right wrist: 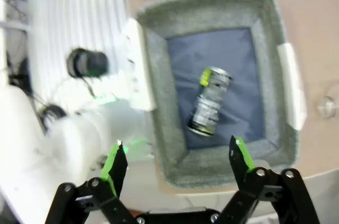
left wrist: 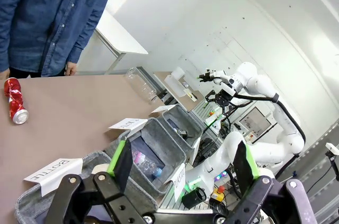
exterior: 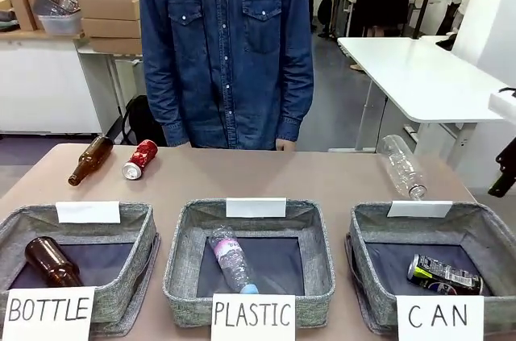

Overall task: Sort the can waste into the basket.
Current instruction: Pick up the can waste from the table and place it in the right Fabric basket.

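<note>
I log: dark can (exterior: 445,274), dented, black-silver with print, lying on side on dark bottom of CAN basket (exterior: 484,232). Red can (exterior: 139,159), silver top, on table (exterior: 322,176) far left beside brown bottle (exterior: 89,160). Right wrist view adds dark can's green end from above; right pincer (right wrist: 177,150) spread, empty, over basket. Left pincer (left wrist: 184,152) spread, empty.

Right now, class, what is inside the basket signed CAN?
One dark can lies on its side on the basket's dark bottom. The white sign covers the front wall.
</note>
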Robot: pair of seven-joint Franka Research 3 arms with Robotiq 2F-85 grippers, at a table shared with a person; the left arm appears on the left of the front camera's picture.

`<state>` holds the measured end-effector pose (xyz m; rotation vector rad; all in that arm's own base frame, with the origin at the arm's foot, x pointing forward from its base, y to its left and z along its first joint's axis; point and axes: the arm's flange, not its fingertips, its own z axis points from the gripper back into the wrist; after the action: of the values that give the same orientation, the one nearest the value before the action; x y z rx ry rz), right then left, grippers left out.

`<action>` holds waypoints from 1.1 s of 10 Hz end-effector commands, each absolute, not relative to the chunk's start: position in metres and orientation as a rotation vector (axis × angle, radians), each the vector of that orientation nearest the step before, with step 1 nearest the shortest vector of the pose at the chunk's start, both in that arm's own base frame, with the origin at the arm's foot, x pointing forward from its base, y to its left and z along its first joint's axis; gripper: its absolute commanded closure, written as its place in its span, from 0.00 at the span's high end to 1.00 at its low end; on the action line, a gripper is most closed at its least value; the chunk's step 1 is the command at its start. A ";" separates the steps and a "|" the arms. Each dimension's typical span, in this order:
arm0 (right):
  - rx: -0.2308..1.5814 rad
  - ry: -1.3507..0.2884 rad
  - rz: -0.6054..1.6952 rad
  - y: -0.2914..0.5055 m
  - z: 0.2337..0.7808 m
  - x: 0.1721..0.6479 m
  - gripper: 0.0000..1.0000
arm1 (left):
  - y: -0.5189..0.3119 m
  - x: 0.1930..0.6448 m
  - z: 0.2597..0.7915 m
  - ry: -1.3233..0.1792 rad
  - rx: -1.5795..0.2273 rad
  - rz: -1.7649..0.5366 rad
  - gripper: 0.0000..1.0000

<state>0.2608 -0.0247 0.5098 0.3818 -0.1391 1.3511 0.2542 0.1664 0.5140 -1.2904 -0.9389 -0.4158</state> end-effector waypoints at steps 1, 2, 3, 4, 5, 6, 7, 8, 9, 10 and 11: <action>0.962 -0.113 0.756 -0.007 0.550 0.272 1.00 | 0.165 0.255 0.515 -0.964 -1.300 -0.428 1.00; 1.245 -0.025 0.286 0.002 0.568 0.276 1.00 | 0.165 0.255 0.515 -0.964 -1.300 -0.428 1.00; 1.370 -0.026 0.089 0.005 0.577 0.283 1.00 | 0.165 0.255 0.515 -0.964 -1.300 -0.428 1.00; 1.469 -0.024 -0.009 0.006 0.582 0.288 1.00 | 0.165 0.255 0.515 -0.964 -1.300 -0.428 1.00; 1.597 -0.099 -0.197 0.006 0.588 0.298 1.00 | 0.165 0.255 0.515 -0.964 -1.300 -0.428 1.00; 1.713 -0.115 -0.371 0.002 0.593 0.306 1.00 | 0.165 0.255 0.515 -0.964 -1.300 -0.428 1.00; 1.807 -0.192 -0.545 -0.005 0.593 0.309 1.00 | 0.165 0.255 0.515 -0.964 -1.300 -0.428 1.00; 1.879 -0.381 -0.713 -0.014 0.590 0.308 1.00 | 0.165 0.255 0.515 -0.964 -1.300 -0.428 1.00; 1.887 -0.563 -0.750 -0.013 0.587 0.301 1.00 | 0.165 0.255 0.515 -0.964 -1.300 -0.428 1.00; 1.841 -0.621 -0.731 -0.005 0.584 0.297 1.00 | 0.165 0.255 0.515 -0.964 -1.300 -0.428 1.00; 1.744 -0.698 -0.749 0.009 0.580 0.296 1.00 | 0.165 0.255 0.515 -0.964 -1.300 -0.428 1.00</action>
<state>0.3133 -0.0337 0.5758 1.5012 0.0049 -0.1242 0.2542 0.1665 0.5138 -1.2906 -0.9386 -0.4155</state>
